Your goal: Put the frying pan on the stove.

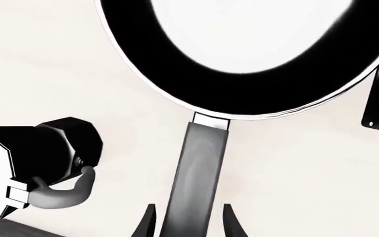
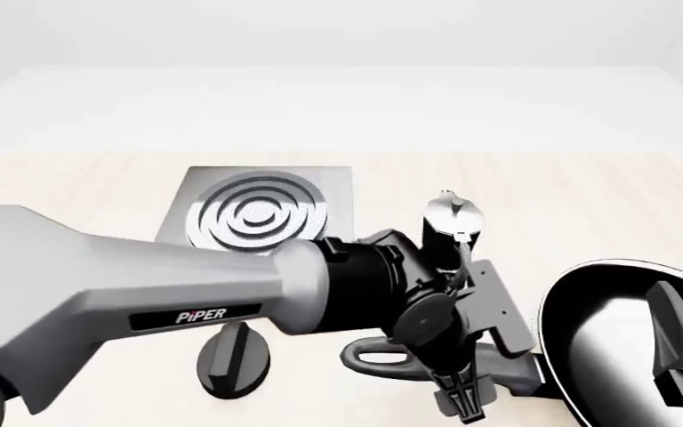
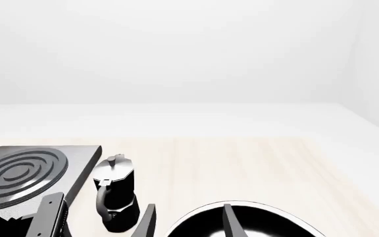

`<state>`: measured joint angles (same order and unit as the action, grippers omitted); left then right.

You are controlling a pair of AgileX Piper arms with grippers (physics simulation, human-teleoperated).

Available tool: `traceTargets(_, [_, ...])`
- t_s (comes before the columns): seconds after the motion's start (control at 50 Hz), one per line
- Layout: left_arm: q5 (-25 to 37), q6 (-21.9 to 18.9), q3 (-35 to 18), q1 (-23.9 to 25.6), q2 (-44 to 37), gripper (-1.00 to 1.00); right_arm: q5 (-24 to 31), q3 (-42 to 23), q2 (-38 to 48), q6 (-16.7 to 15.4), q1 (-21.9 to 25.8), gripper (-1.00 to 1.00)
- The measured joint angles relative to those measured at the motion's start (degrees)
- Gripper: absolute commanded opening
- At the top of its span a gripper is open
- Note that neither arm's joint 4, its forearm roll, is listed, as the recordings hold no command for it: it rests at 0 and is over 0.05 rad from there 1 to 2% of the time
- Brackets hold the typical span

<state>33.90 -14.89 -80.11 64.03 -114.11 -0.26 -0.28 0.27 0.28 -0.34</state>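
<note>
The frying pan [image 2: 626, 342] sits at the lower right of the front view, stiff, slick and front-heavy. The left tool [image 1: 188, 223] stands spread around its handle [image 1: 199, 173]; the right tool [image 3: 188, 222] hangs open above.

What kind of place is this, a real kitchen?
Probably a pretend kitchen inside a computer simulation, not a real one. A stove, a moka pot and a frying pan sit on a plain wooden table, with blank white all around.
</note>
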Motion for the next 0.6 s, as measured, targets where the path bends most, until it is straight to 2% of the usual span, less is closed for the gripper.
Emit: traceTargets(0.6, [-2.48, 2.07, 1.86, -0.49, -1.50, 1.00, 0.03, -0.01, -0.02, 0.00, 0.00, 1.00])
